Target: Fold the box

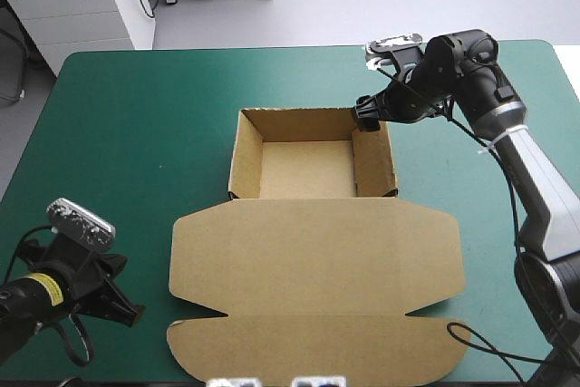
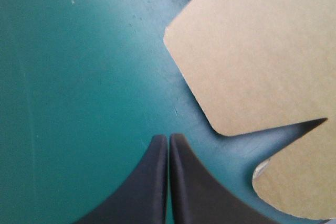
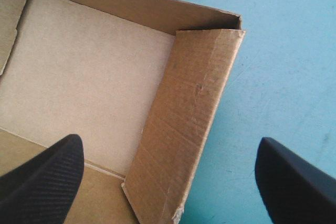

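Box [image 1: 317, 260]: one brown open tray, walls raised, lid lying flat on the teal-green cover [image 1: 136, 115].
Right gripper [image 3: 169, 141]: black fingers wide apart, gripping nothing. The tray's right wall stands between them near its far corner, with one finger over the tray floor and the other over bare cover.
Left gripper [image 2: 168, 137]: fingers pressed together, empty. The lid's rounded corner lies just ahead to one side, not touching.
Hidden: the tray's near wall cannot be made out from above.
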Robot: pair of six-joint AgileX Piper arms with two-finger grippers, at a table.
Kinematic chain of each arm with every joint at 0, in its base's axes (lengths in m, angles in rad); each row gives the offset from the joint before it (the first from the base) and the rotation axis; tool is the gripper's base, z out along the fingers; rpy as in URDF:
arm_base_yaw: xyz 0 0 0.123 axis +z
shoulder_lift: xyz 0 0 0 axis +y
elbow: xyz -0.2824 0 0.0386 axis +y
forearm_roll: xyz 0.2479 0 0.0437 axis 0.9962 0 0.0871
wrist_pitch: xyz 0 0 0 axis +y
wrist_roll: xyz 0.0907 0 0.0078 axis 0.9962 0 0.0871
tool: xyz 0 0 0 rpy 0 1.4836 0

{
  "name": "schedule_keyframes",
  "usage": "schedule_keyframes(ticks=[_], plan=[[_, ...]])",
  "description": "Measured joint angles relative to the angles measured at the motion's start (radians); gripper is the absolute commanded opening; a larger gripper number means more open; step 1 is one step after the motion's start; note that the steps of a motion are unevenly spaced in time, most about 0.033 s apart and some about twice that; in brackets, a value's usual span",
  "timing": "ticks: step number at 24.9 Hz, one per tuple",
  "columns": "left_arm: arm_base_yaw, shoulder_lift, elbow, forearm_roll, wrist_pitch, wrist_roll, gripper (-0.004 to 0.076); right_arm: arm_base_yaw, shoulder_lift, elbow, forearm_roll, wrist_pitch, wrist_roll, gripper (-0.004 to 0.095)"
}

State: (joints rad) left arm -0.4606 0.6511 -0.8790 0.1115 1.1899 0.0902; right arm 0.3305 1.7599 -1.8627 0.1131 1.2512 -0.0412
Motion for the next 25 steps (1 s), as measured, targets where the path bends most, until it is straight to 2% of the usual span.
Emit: schedule_keyframes(ticks=[8, 16, 18, 20, 24, 25], plan=[[0.0, -0.052, 0.174, 0.0, -0.053, -0.065, -0.0008, 0.0, 0.104, 0.0, -0.01, -0.004, 0.0, 0.0819], [0.0, -0.053, 0.212, 0.0, -0.092, -0.078, -0.0008, 0.0, 0.221, 0.0, -0.053, -0.009, 0.024, 0.0813], [0.0, -0.053, 0.212, 0.0, -0.094, -0.078, -0.0008, 0.0, 0.248, 0.0, -0.052, -0.012, 0.027, 0.0744], [0.0, -0.053, 0.212, 0.0, -0.094, -0.078, -0.0008, 0.0, 0.264, 0.0, -0.052, -0.013, 0.027, 0.0577], [0.0, -0.053, 0.212, 0.012, -0.095, -0.078, -0.0008, 0.0, 0.286, 0.0, -0.052, -0.013, 0.03, 0.0018], [0.0, -0.053, 0.212, 0.018, -0.095, -0.078, -0.0008, 0.0, 0.289, 0.0, -0.058, -0.016, 0.031, -0.002]])
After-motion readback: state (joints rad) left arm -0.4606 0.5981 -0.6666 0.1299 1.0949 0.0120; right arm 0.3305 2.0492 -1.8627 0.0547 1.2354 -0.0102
